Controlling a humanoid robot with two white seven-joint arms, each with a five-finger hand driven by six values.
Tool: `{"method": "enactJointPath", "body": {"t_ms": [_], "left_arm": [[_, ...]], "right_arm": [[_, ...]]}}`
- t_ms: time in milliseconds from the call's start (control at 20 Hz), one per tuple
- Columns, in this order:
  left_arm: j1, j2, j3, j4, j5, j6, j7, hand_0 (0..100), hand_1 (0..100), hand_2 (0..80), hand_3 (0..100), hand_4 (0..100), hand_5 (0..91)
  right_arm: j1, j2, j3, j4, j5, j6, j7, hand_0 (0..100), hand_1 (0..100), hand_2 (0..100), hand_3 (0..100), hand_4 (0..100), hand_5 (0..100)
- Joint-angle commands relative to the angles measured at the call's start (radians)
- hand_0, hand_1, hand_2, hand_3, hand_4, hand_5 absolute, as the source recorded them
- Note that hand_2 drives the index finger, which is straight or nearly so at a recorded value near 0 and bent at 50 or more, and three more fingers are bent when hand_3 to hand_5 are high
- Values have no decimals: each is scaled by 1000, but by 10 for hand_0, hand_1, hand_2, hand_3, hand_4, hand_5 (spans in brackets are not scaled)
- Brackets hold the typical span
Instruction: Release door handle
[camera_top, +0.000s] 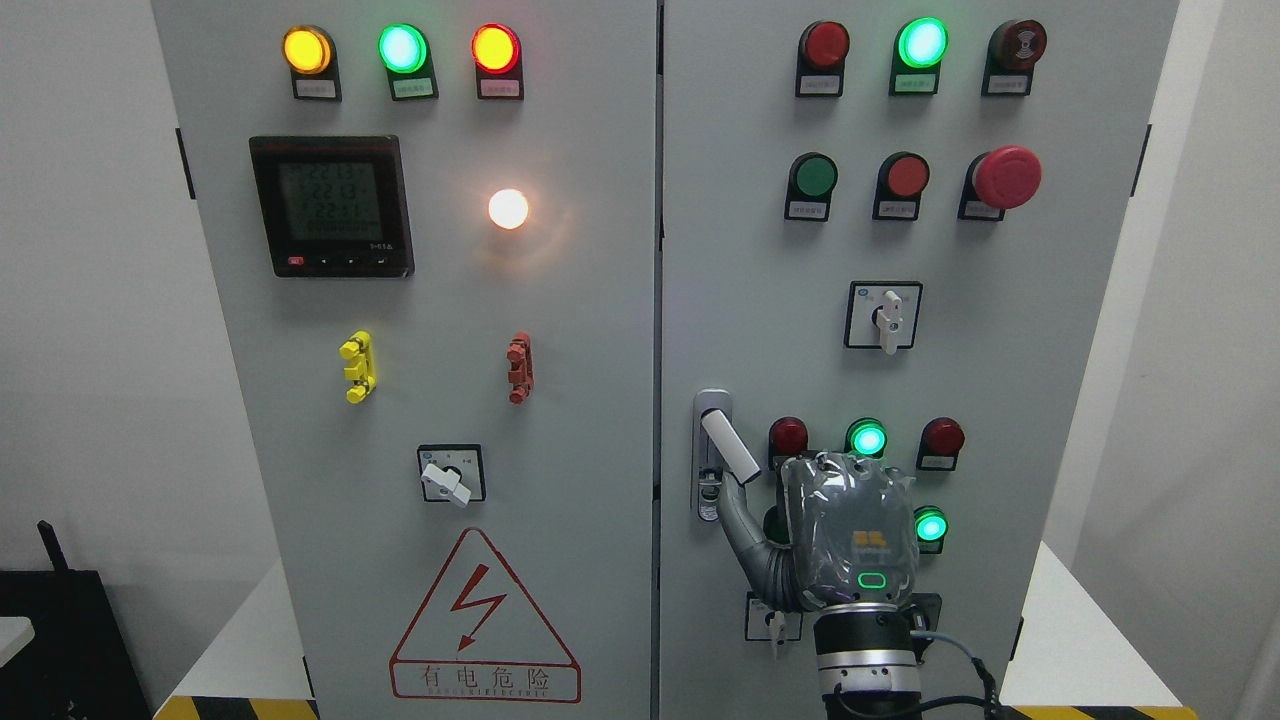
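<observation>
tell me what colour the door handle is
White or light silver door handle, swung out from its grey base, seen in the head view.

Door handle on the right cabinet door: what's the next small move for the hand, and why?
Probably draw the right hand straight back from the cabinet. Its thumb reaches up to the lower tip of the door handle, which is swung out at a tilt from its lock plate. The other fingers aren't visible, so contact can't be confirmed; retreating clears it.

Right hand (850, 535) raised, thumb extended
</observation>
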Motion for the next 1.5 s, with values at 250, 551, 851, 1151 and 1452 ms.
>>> {"method": "enactJointPath", "body": {"t_ms": [250,551,851,1151,1452], "left_arm": [[-3,0,2,9,0,1,-1,120,389,0,0,0,0],[-3,0,2,9,0,1,-1,120,389,0,0,0,0],[-3,0,2,9,0,1,-1,120,389,0,0,0,0],[-3,0,2,9,0,1,-1,120,389,0,0,0,0],[-3,0,2,9,0,1,-1,120,389,0,0,0,0]], "right_arm": [[0,2,-9,-4,-6,-2,1,531,117,989,1000,1000,987],[-2,1,-11,-4,-6,-2,1,533,117,990,1000,1000,987],[-5,2,-11,-4,-6,-2,2,534,116,991,1000,1000,987],[-9,2,-12,-4,-6,-2,2,535,116,989,1000,1000,987],[-9,4,-12,-4,-6,-2,2,536,116,990,1000,1000,986]]}}
